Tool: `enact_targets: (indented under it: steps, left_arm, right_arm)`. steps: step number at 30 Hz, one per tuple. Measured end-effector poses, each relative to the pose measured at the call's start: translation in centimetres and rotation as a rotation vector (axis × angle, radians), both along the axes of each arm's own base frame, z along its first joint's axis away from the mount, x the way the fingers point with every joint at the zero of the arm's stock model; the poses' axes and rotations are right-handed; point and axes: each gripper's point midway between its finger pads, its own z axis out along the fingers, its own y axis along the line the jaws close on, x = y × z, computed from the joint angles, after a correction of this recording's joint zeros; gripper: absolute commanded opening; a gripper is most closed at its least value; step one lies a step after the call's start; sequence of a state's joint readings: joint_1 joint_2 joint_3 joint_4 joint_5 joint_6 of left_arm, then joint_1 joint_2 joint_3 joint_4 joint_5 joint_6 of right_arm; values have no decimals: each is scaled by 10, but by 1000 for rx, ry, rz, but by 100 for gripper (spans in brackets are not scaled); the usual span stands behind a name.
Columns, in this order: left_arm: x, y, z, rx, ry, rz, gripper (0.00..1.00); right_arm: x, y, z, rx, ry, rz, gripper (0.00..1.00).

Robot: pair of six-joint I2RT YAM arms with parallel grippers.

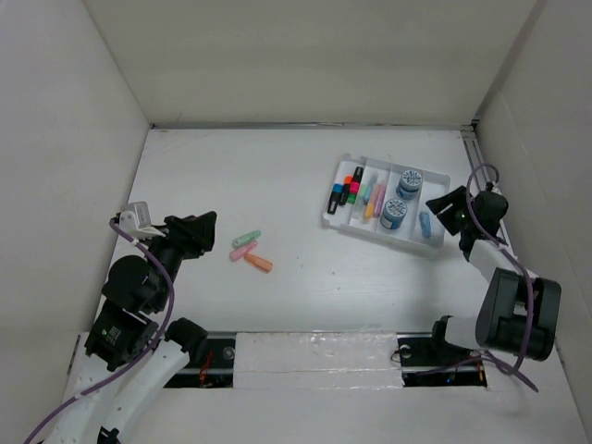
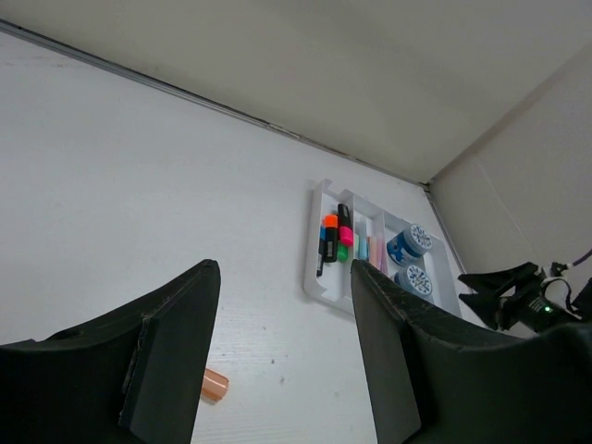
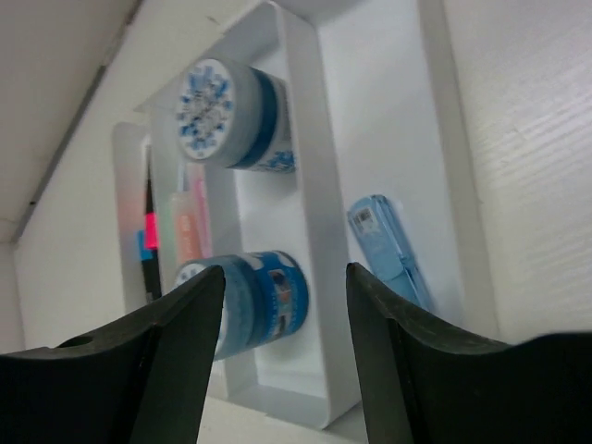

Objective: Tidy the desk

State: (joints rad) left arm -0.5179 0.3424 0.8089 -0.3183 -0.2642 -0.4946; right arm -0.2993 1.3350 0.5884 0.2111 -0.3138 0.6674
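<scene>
Left gripper [image 1: 205, 223]: fingers spread, nothing held. Three loose pastel markers [image 1: 250, 250] lie just beside it at 3 o'clock.

Right gripper [image 1: 450, 211]: spread, empty, at the tray's [image 1: 339, 220] 3 o'clock end.

Tray holds markers, two blue-labelled jars and a blue clip [image 1: 425, 224].

My read: mostly sorted, three markers left.

The desk [image 1: 296, 176] is open from centre to 12 o'clock. Walls are close at 9 and 3.

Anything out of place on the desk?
Yes. Short pastel green marker, pink marker and orange marker lie loose, splayed on the matte white desk beside the left gripper, outside the white compartment tray holding the others.
</scene>
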Motion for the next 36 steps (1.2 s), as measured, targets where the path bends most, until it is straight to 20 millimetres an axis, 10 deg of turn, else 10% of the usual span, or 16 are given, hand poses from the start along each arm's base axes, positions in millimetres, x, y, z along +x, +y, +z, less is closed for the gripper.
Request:
enact_targets:
  steps: [2,4,9,13,20,24,32,36]
  left_arm:
    - [0,0,0,1,1,0,55]
    - [0,0,0,1,2,0,54]
    - [1,-1,-1,4,3,-3,36]
    - [2,-2,-2,13,8,-4,29]
    - [2,-1,-3,14,9,-2,43]
    - [2,-1,-3,14,9,0,46]
    - [1,-1,-2,11,5,0,47]
    - [1,-1,-1,11,4,0,47]
  right_arm:
    - [0,6,22,-28,-67,12,44]
    - [1,29,48,-68,-147,71,3]
    - [-11,162,78,-130,-263,434,0]
    - [-52,294,77,-193,-300,769,59]
    - [-123,443,29,-374,-312,1171,75]
    - [-126,474,-14,-495,-260,1241,75]
    - [-115,476,-69,-661,-165,1254,71]
    - [-110,486,-70,-688,-176,1245,26]
